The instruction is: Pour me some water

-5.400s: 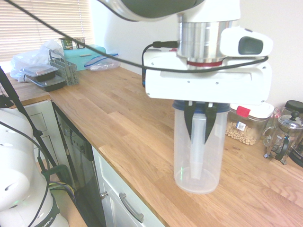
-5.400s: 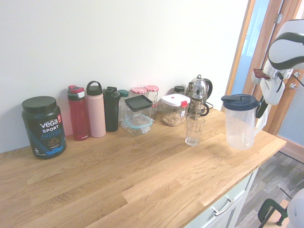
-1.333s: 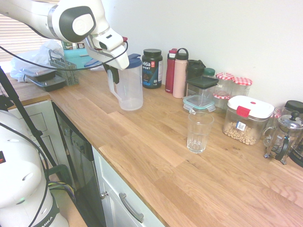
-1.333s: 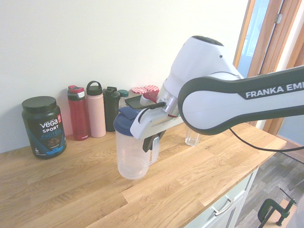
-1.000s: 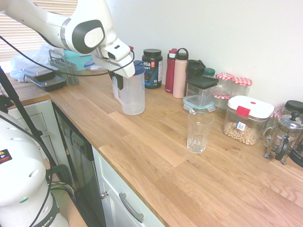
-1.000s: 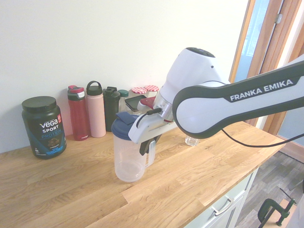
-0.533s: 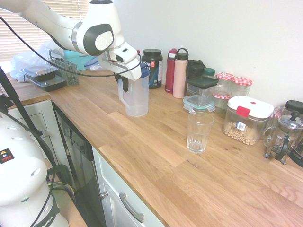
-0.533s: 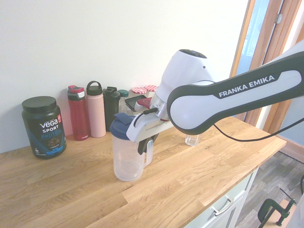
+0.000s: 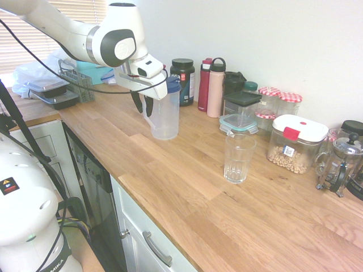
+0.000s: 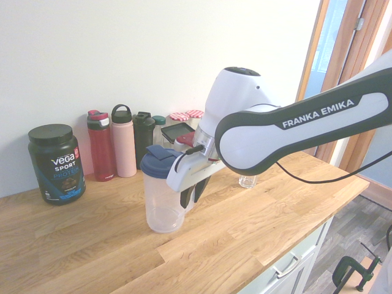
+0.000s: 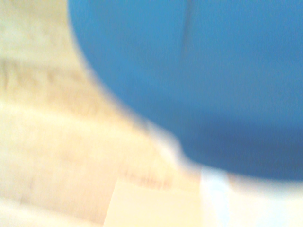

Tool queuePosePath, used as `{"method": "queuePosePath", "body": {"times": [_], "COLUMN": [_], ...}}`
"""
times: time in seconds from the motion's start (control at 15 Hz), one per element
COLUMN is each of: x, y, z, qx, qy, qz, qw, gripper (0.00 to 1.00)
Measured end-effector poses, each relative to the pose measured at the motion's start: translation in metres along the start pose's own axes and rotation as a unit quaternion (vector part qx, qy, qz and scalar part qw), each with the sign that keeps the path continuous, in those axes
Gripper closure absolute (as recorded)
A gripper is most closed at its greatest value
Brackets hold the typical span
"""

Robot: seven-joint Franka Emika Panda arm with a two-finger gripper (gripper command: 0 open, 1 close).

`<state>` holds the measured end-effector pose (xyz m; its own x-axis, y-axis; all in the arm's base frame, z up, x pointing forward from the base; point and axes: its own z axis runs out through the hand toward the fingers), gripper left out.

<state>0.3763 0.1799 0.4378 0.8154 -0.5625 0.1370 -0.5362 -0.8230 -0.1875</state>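
**Ana:** Kitchen counter [image 9: 170, 164], first outside view. Your pitcher [image 9: 165, 116] now stands flat on the wood well out from the back wall, in front of the black tub [image 9: 182, 80]. Half a second ago your gripper [image 9: 142, 106] was clamped on the handle. Now the two dark fingers hang spread, one on each side of it. You let go.

**Ben:** And the glass [image 9: 238, 157]?

**Ana:** Well apart from the pitcher. It looks empty. I see no water in the pitcher either, so I think no pouring can happen yet.

**Ben:** What about the second outside view?

**Ana:** Same story. The pitcher [image 10: 162, 199] sits upright by itself, blue lid [image 10: 158, 162] on. Your gripper [image 10: 195, 193] is just beside it, by the handle, loose.

**Ben:** And the wrist view?

**Ana:** Very blurry. You see a big blue shape, surely the lid [image 11: 203, 80], with pale wood [image 11: 52, 142] next to it.
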Motion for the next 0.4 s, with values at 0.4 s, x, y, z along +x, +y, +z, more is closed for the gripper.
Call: {"method": "queuePosePath", "body": {"times": [0.4], "x": [0.004], "y": [0.094], "z": [-0.048], "qx": [-0.039], "qy": [-0.017], "qz": [0.069], "qw": [0.997], "gripper": [0.00]}}
